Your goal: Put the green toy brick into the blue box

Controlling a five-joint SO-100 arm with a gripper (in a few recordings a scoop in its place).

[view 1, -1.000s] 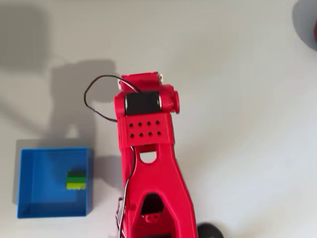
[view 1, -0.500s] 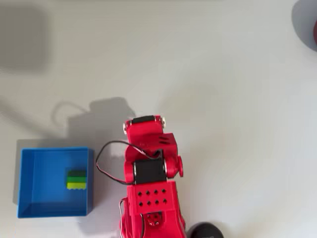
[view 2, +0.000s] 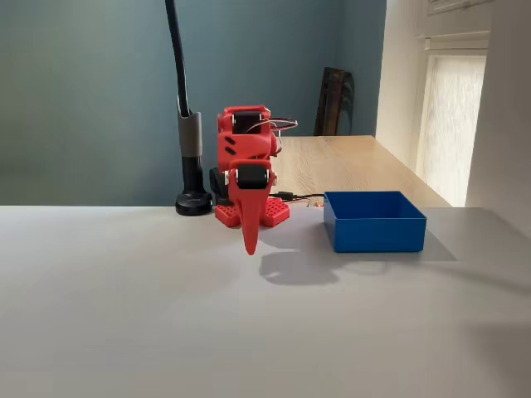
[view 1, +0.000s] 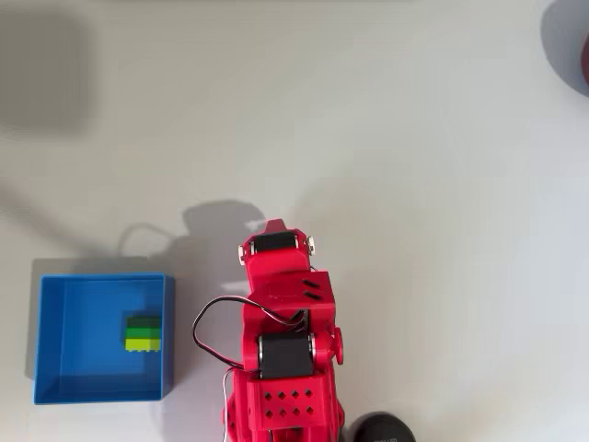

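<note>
The green toy brick, lime layer under a darker green one in the overhead view, lies on the floor of the blue box, right of its middle. In the fixed view the near wall of the blue box hides the brick. The red arm is folded back over its base, to the right of the box. Seen from the fixed view, my gripper hangs point-down just above the table, left of the box. It is shut with nothing in it.
A black pole on a round base stands beside the arm's base; the round base also shows at the overhead view's bottom edge. A wooden tabletop lies behind. A dark round object sits at the overhead view's top right corner.
The arm has pulled back toward the bottom edge of the overhead view and folded over its base. The brick has stayed in the box.
</note>
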